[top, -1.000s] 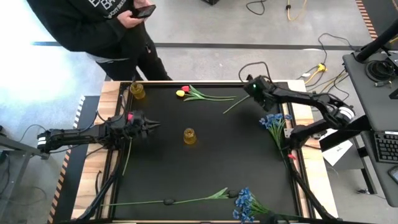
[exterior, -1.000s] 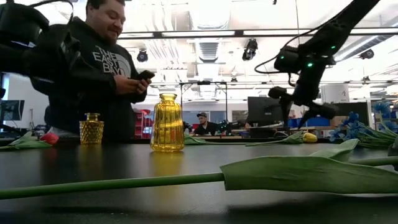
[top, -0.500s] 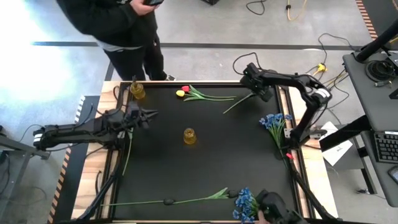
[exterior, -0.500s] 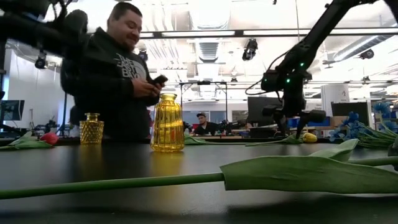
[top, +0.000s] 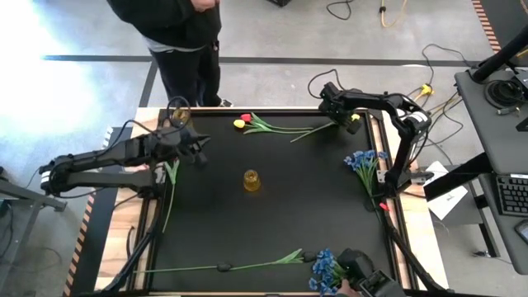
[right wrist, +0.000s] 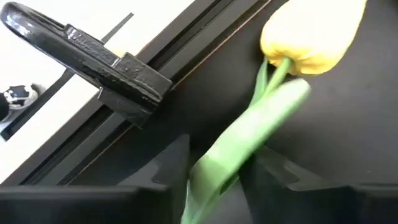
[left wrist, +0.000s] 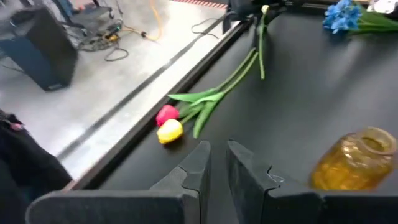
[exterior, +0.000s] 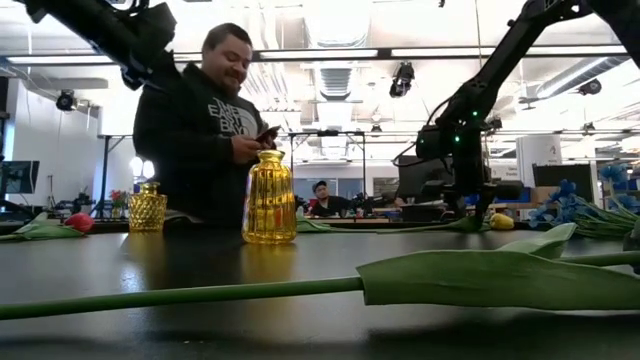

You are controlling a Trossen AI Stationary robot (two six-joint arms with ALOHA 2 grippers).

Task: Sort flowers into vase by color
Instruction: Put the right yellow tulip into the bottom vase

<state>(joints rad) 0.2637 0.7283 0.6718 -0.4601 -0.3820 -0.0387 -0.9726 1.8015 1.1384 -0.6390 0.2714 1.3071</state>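
A yellow tulip (top: pixel 355 117) lies at the table's far right corner, its stem (top: pixel 309 132) running left. My right gripper (top: pixel 335 118) stands over it and is shut on the stem just behind the blossom (right wrist: pixel 311 34). My left gripper (top: pixel 198 148) hovers shut and empty above the far left of the table. Near it a red tulip (top: pixel 169 177) lies flat along the left edge. A red and yellow tulip pair (top: pixel 241 123) lies at the far edge. One yellow vase (top: pixel 251 180) stands mid-table and a second vase (top: pixel 181 120) at the far left corner. My right gripper has the yellow tulip's green stem and leaf (right wrist: pixel 239 146) between its two fingers, a short way below the blossom. The fingers come from above, slanting down, and lie across the stem. The blossom and the stem's long end rest on the table.
Blue blossom bunches lie at the right edge (top: pixel 363 161) and at the near edge (top: pixel 324 268). A long-stemmed flower (top: pixel 239 266) lies along the near edge. A person (top: pixel 177 33) stands behind the far left corner. The table's raised frame (top: pixel 375 124) runs close to my right gripper.
My left gripper has risen and gone toward the far edge, tipping up and rolling. My right gripper has come down onto the yellow tulip's stem. The stem's free end has swung toward the far edge. The person has stepped to the right.
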